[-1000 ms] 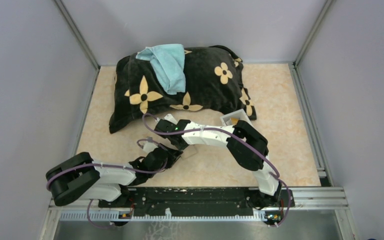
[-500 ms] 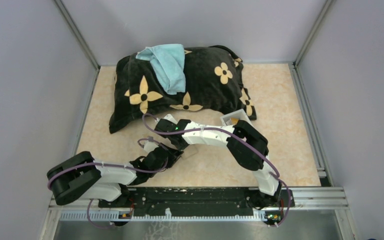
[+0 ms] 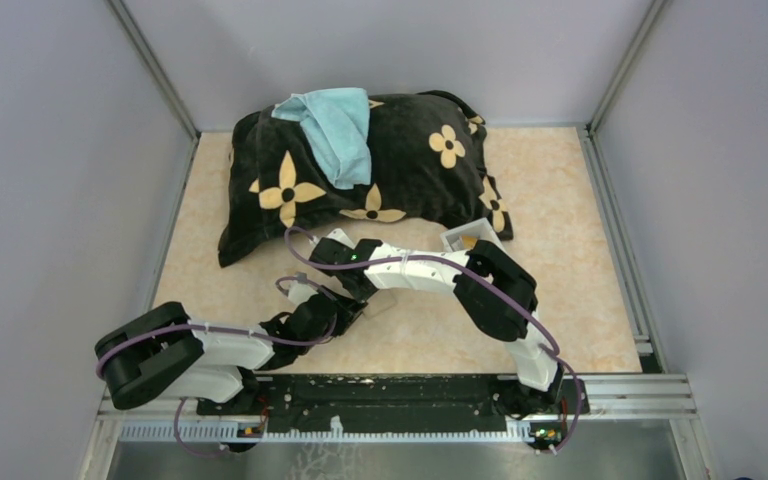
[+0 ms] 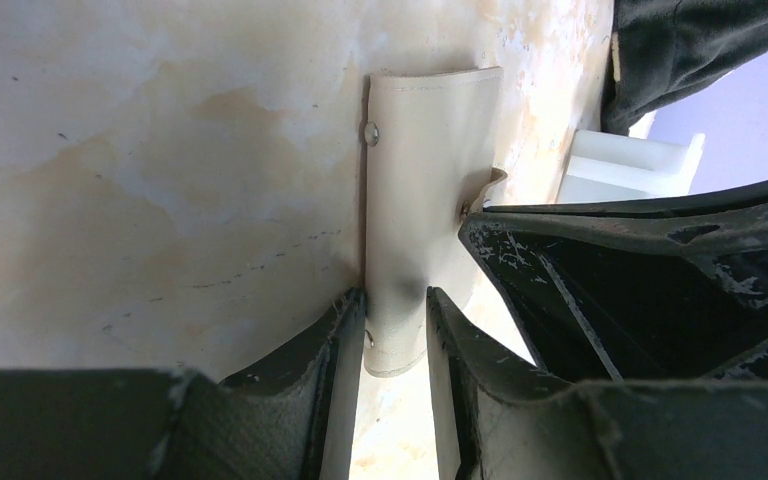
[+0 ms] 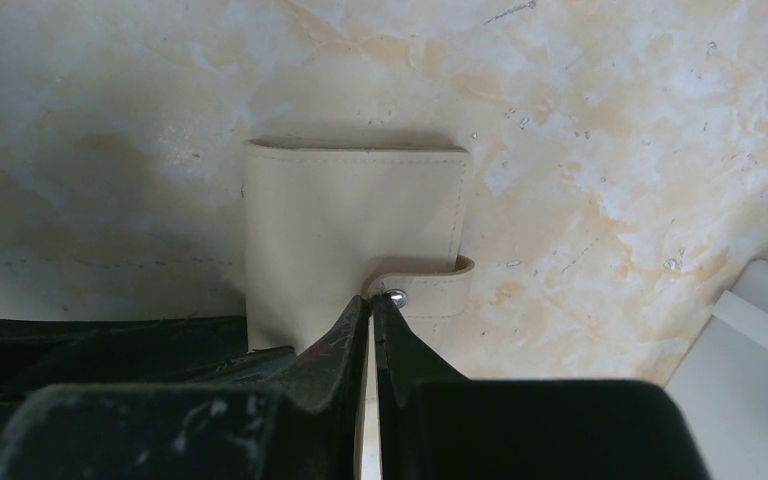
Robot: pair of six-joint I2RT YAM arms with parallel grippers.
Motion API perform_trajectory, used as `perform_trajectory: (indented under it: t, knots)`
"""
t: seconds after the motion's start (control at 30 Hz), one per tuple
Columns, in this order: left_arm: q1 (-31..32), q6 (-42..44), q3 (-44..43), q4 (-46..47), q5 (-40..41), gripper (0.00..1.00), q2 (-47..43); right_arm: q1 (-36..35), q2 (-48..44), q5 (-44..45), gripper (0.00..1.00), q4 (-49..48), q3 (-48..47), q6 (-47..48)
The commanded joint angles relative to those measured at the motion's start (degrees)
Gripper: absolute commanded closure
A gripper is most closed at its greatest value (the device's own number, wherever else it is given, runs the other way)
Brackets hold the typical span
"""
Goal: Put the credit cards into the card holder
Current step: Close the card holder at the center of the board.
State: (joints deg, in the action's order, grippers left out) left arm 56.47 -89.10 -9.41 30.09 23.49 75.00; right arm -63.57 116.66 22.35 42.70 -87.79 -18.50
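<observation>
Both arms are bent in over the middle of the table point(image 5: 600, 130), meeting at the wallet point(image 5: 345, 220); it lies flat and folded shut on the marbled surface, in front of the pillow point(image 3: 400, 170).

The left gripper point(image 4: 396, 325) is clamped on it: one finger at a long edge of the wallet's near end, the other over its face, both pressed against the pale leather; a small metal stud point(image 4: 370, 132) shows near the far corner.

The right gripper point(image 5: 372, 308) comes in from the other side; its fingers are squeezed almost together, just a pale sliver between them, and the tips sit right at the snap tab point(image 5: 430, 285), beside its shiny snap point(image 5: 396, 295). The tab curls up slightly off the wallet's face; whether it is actually nipped between those tips, I cannot tell.

Just beyond the wallet stands a white tray point(image 4: 625, 165), close to the pillow's front edge; a speck of yellow shows inside it from above, too small to name.

The pillow is black with tan flowers and fills the back of the table; a light-blue cloth point(image 3: 338, 130) is draped over its top.
</observation>
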Motion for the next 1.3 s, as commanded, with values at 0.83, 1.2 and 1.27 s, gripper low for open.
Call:
perform_trajectory:
  t: [0.83,1.2,1.27]
  knots:
    - [-0.31,2.14,1.42,-8.12,-1.25,0.62,3.12,0.29,-5.60,-0.34,0.70,-0.22,-0.19,-0.26]
    - [-0.26,2.32,0.77,-9.97,-0.82,0.62,2.56,0.34,-11.85,-1.25,0.68,-0.36,1.45,-1.89]
    - [-0.38,2.62,0.32,-10.57,-0.64,0.62,2.43,1.00,-13.65,-0.66,0.67,-1.16,2.97,-2.61]
